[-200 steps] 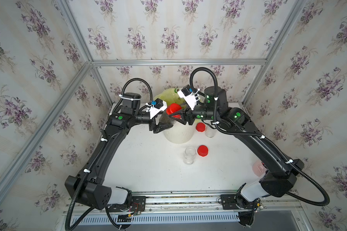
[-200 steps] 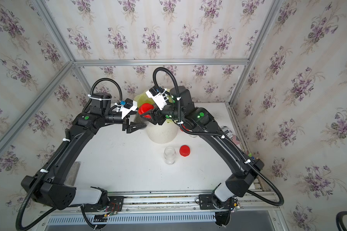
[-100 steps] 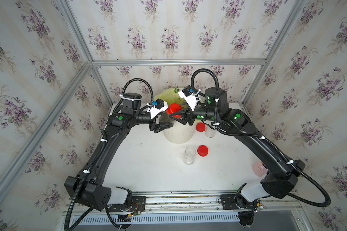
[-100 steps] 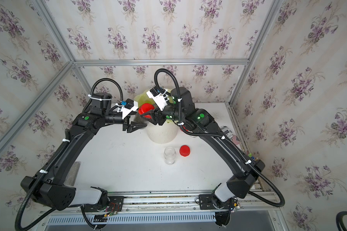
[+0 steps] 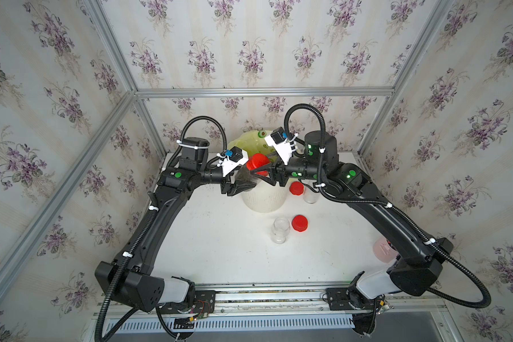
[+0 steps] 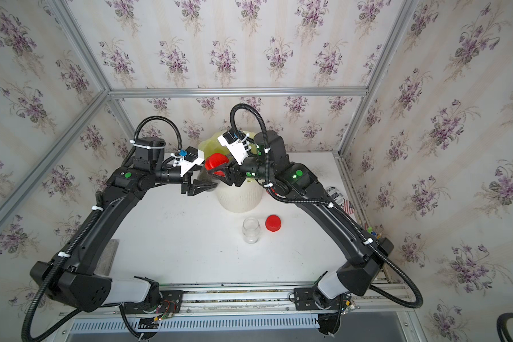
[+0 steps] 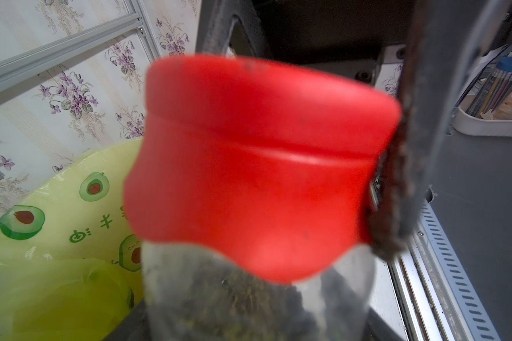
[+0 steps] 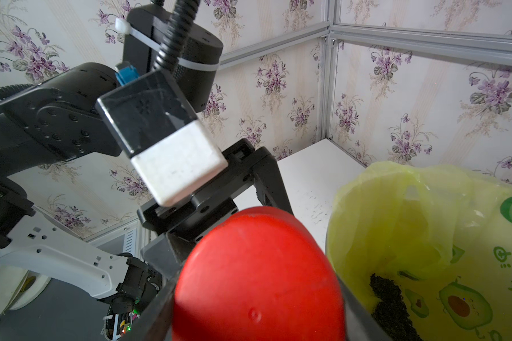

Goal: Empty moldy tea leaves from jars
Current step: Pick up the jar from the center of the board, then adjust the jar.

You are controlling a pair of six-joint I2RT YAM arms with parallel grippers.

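Floral-walled counter [image 5: 219, 251]: above the twelve-o'clock bin [image 5: 264, 201], left gripper [image 5: 247, 181] clamps the jar [image 7: 219, 304] and right gripper [image 5: 262, 171] clamps its lid [image 5: 256, 161], likely for unscrewing.

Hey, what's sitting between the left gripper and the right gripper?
The tea-leaf jar: left gripper clamps its clear body, right gripper its red lid. Both top views show it.

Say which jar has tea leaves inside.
The lidded jar held between the left gripper and right gripper: dark leaves show through its wall; the other two jars look empty.

three jars [image 5: 280, 231], three red lids [image 5: 299, 222] — one white bin [image 5: 264, 201].
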